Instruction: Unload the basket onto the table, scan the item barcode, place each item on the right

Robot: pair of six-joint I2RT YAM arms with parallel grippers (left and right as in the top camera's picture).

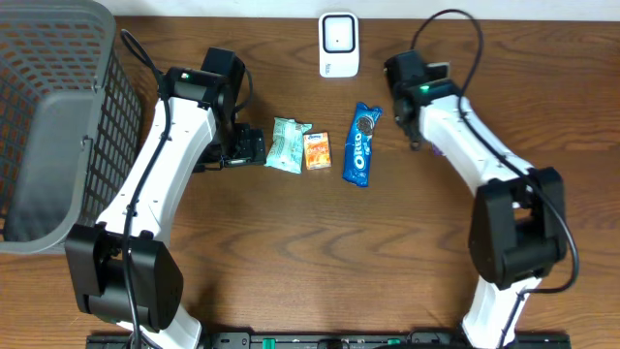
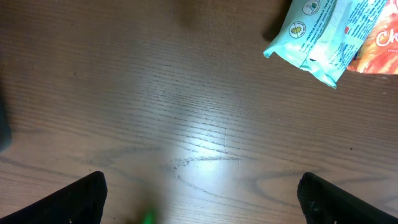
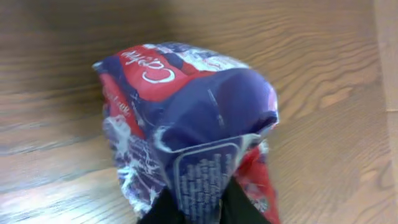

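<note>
The brown wooden table [image 1: 291,252] holds the Oreo pack [image 1: 363,145], near the white scanner [image 1: 339,44]. My right gripper [image 3: 202,210] pinches only the purple-and-red bag's end flap, so I fear it may slip out. My left gripper [image 2: 202,193] stands wide apart.

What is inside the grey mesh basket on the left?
Inside the grey wire-mesh basket only its plain grey bottom shows, with no item on it. Its left part lies outside the overhead picture, so that part cannot be judged.
</note>
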